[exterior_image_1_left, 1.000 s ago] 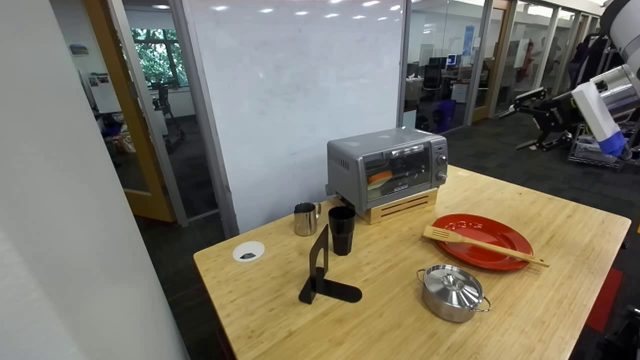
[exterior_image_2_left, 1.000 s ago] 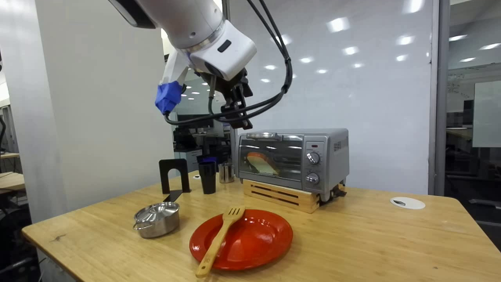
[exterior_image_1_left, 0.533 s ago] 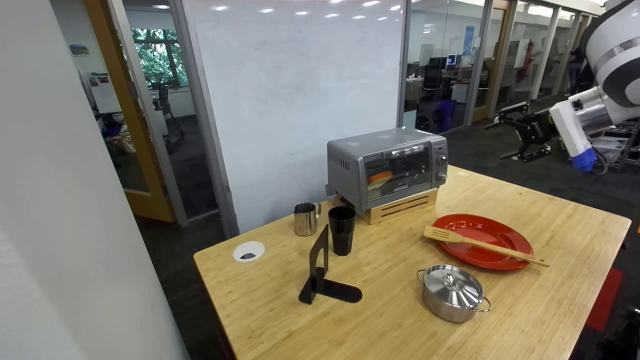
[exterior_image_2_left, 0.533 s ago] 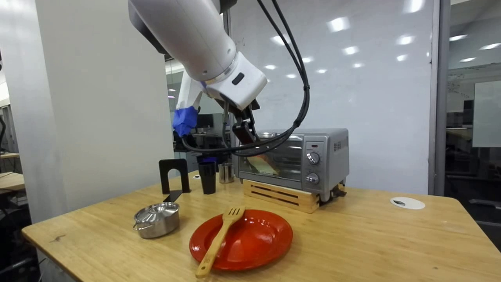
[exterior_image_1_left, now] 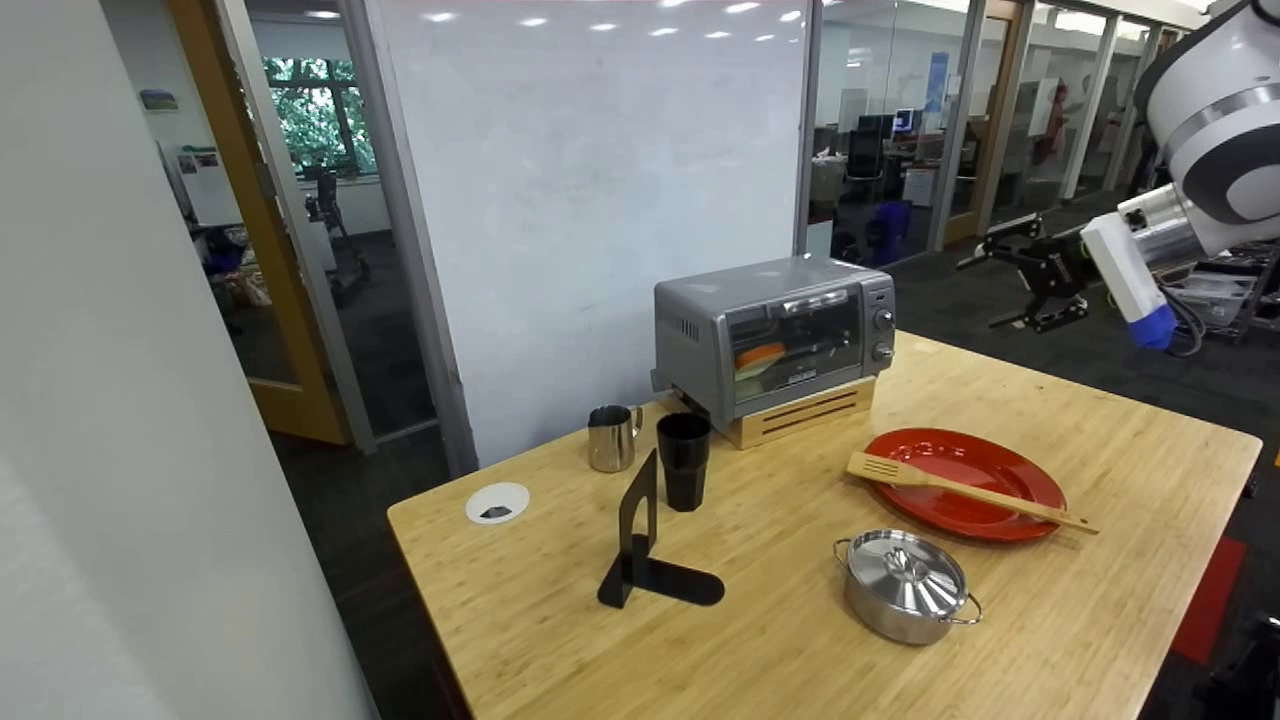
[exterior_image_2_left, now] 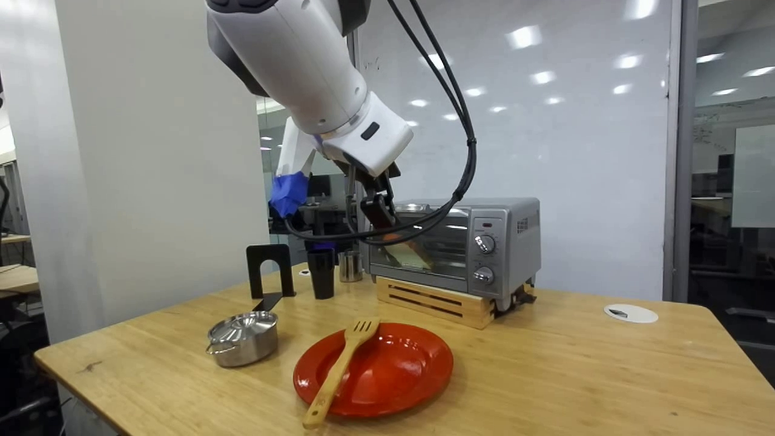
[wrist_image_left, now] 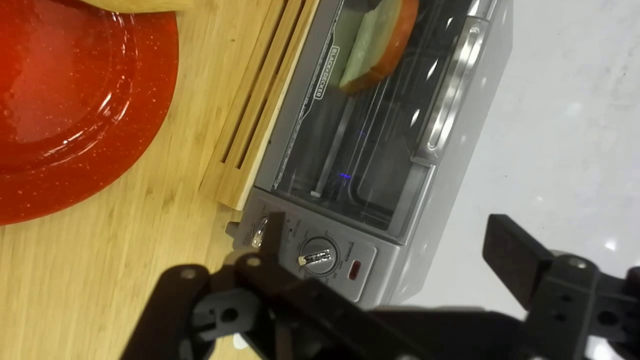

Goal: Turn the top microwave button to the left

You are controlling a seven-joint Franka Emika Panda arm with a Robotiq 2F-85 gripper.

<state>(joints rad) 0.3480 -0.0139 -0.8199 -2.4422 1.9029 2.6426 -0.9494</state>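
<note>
The grey toaster oven (exterior_image_1_left: 690, 345) stands at the back of the table; it also shows in an exterior view (exterior_image_2_left: 522, 248) and the wrist view (wrist_image_left: 380, 287). Its top knob (exterior_image_2_left: 484, 244) sits above a lower knob (exterior_image_2_left: 484, 275) on the front panel. In the wrist view the top knob (wrist_image_left: 319, 257) shows between my fingers, nearer the left finger, which partly covers the lower knob (wrist_image_left: 259, 232). My gripper (exterior_image_1_left: 985, 292) is open and empty, in the air in front of the oven and apart from it. In an exterior view the gripper (exterior_image_2_left: 376, 212) is partly hidden by the arm and cables.
A red plate (exterior_image_2_left: 399, 375) with a wooden spatula (exterior_image_2_left: 336, 378) lies in front of the oven. A lidded steel pot (exterior_image_1_left: 905, 600), a black cup (exterior_image_1_left: 684, 465), a steel pitcher (exterior_image_1_left: 611, 440) and a black bookend (exterior_image_1_left: 640, 570) stand on the table. A wooden rack (exterior_image_2_left: 433, 301) supports the oven.
My gripper has moved lower and forward, leftward in an exterior view, toward the oven. Most of this came in the first half second. It stays open. The oven and table objects have not moved.
</note>
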